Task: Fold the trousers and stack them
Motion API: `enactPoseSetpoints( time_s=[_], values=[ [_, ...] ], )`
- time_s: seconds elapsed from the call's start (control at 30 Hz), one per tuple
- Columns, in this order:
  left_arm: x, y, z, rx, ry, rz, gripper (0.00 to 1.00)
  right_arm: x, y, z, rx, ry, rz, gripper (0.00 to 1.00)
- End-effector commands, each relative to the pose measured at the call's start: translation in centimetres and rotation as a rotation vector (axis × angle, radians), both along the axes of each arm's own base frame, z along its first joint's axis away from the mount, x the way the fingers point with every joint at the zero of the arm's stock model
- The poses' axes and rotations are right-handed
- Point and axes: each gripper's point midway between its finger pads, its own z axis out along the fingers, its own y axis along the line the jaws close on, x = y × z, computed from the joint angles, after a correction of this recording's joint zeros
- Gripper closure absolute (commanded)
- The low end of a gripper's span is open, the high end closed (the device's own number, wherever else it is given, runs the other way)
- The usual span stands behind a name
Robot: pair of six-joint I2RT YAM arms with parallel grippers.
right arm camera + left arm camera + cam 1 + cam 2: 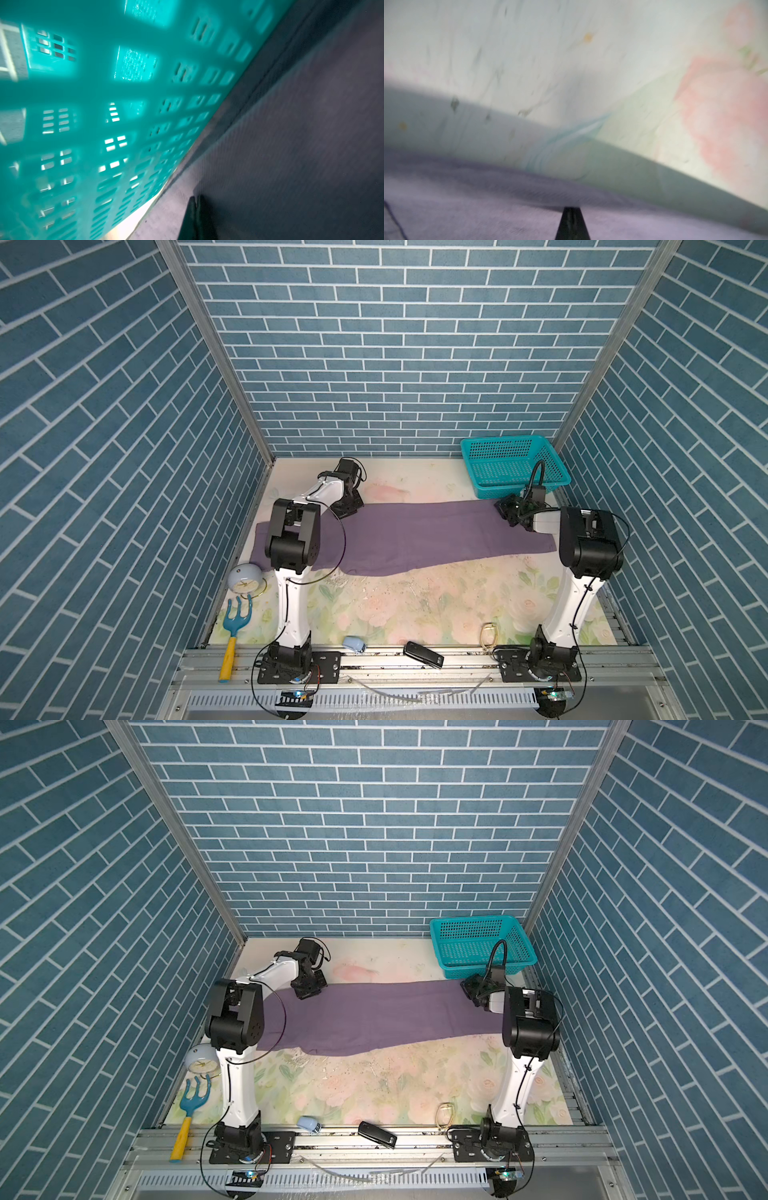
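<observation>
Top views. The purple trousers (415, 539) lay spread crosswise over the far half of the floral table (415, 610), one end reaching its left edge and the other its right. The left gripper (348, 510) sat at the garment's far edge, left of centre. The right gripper (505, 512) sat at the far right corner, just in front of the teal basket (511, 466). The far edge ran straight between the two. A pale blue clock (245, 578) lay right by the cloth's near left corner; a blue hand rake (235, 626) and a small toy car (354, 644) lay well clear of the cloth. In a top view, the trousers (374, 1019) showed the same layout.

Left wrist view, blurred. The left gripper (572, 209) had its jaws pressed together to a point on the trousers (488, 207). The cloth edge stood lifted and cast a broad shadow on the table (571, 62).

Right wrist view. The right gripper (196, 199) was fully closed on the dark-looking trousers (301, 145). The basket (83, 93) wall rose just beside it.
</observation>
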Motion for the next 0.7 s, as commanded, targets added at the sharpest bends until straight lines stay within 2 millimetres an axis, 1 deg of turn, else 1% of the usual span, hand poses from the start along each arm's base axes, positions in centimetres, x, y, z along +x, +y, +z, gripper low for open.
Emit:
enactPoseSetpoints(
  time_s=[0.0,0.07,0.13,0.23,0.3,0.37,0.47,0.53,0.6,0.63,0.67],
  values=[
    [0.8,-0.1,2.4,0.012,-0.019,-0.014,1.00,-1.9,-0.1,2.0,-0.038,-0.011,0.004,1.00],
    [1.1,-0.6,3.8,-0.012,-0.050,-0.019,1.00,-3.6,-0.7,2.8,-0.100,0.013,0.008,1.00],
    [0.8,-1.0,5.0,-0.045,-0.076,-0.023,1.00,-5.7,-1.5,3.7,-0.175,0.042,0.008,1.00],
    [-0.6,-1.8,6.4,-0.090,-0.107,-0.029,1.00,-9.4,-3.3,4.9,-0.307,0.104,-0.004,1.00],
    [-1.9,-2.6,7.1,-0.099,-0.129,-0.046,1.00,-11.8,-4.5,5.5,-0.377,0.142,-0.014,1.00],
    [-3.5,-3.7,7.7,-0.106,-0.143,-0.077,1.00,-14.5,-5.9,5.4,-0.426,0.192,-0.043,0.90],
    [-6.2,-4.8,7.9,-0.099,-0.137,-0.126,1.00,-17.3,-7.1,5.5,-0.423,0.212,-0.084,0.74],
    [-8.1,-4.5,7.9,-0.083,-0.128,-0.142,1.00,-18.7,-7.5,5.7,-0.427,0.215,-0.100,0.65],
    [-10.0,-3.6,7.9,-0.068,-0.124,-0.137,0.99,-19.7,-7.9,5.8,-0.451,0.226,-0.109,0.52],
    [-11.1,-2.9,8.0,-0.050,-0.122,-0.134,0.93,-20.1,-8.0,5.8,-0.462,0.238,-0.108,0.44],
    [-12.1,-2.1,8.4,-0.032,-0.130,-0.129,0.84,-20.4,-8.1,5.7,-0.471,0.254,-0.107,0.39]
  ],
)
